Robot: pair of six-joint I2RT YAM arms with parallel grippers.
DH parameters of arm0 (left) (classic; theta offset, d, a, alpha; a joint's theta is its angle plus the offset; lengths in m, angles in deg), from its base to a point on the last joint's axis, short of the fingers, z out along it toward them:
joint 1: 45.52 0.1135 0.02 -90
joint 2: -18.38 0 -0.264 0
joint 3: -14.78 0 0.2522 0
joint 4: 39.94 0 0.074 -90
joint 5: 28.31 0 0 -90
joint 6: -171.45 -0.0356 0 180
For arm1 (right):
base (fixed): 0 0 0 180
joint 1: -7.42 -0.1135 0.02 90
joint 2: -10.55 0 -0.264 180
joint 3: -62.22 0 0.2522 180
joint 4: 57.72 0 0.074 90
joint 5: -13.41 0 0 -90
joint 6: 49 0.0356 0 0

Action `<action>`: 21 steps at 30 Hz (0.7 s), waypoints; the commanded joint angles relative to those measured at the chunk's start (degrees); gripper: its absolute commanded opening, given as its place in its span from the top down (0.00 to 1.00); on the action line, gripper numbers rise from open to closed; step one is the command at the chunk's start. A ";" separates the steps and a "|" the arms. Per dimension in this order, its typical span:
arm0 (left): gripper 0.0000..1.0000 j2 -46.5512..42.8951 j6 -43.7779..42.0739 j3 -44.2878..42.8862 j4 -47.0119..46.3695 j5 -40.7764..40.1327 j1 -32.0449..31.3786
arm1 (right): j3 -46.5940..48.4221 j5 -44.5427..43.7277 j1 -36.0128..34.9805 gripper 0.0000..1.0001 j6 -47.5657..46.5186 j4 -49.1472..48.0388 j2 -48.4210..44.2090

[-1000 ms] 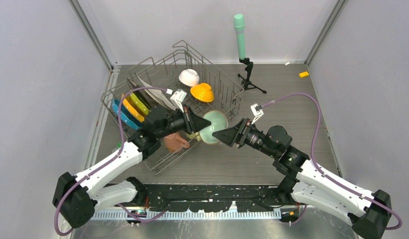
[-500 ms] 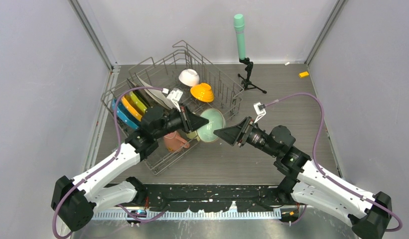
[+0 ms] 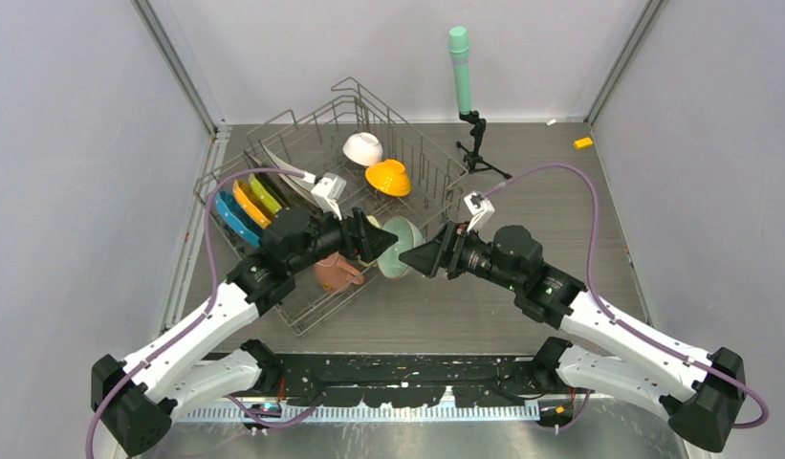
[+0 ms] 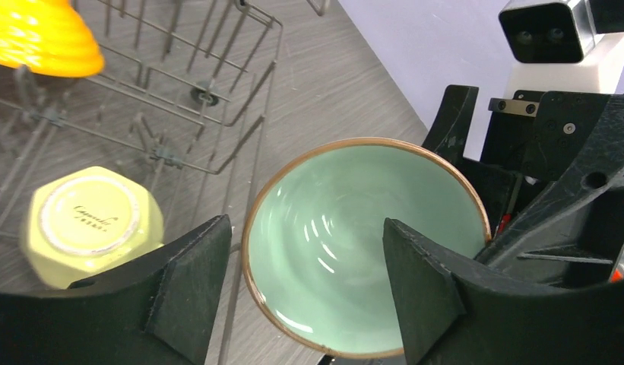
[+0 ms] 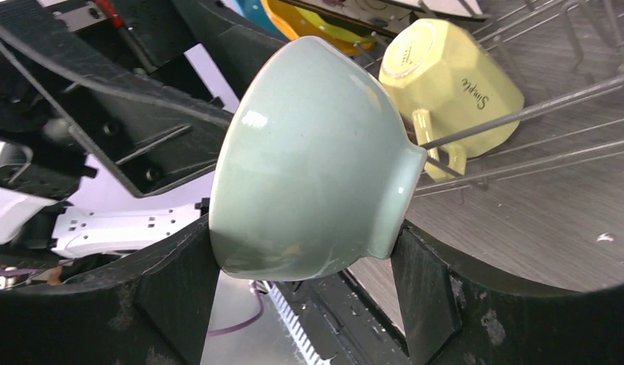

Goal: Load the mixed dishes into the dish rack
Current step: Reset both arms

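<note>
A pale green bowl (image 3: 398, 247) (image 5: 308, 160) hangs on edge at the near right corner of the dish rack (image 3: 422, 143). My right gripper (image 3: 416, 258) (image 5: 305, 251) is shut on it, one finger at the rim and one at the foot. Facing the bowl's inside (image 4: 362, 243), my left gripper (image 3: 374, 241) (image 4: 305, 251) is open, its fingers apart from the rim. In the rack are a pale-yellow mug (image 4: 92, 224) (image 5: 453, 84), a pink mug (image 3: 336, 273), an orange bowl (image 3: 388, 178), a white bowl (image 3: 363, 147), and blue (image 3: 233, 222), orange (image 3: 250, 206) and yellow-green (image 3: 266, 194) plates.
A green-topped cylinder on a black tripod (image 3: 460, 67) stands behind the rack at the right. A small orange piece (image 3: 583, 142) lies at the far right of the table. A rack wire runs against the green bowl's foot in the right wrist view.
My left gripper has opened and let go of the green bowl. The bowl has tipped a little further onto its edge, and the right arm has turned a little with it.
</note>
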 commanded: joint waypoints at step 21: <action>0.00 -16.97 -10.94 -3.41 25.48 -32.20 -0.10 | 49.94 -29.15 -0.24 0.81 -36.16 31.55 38.57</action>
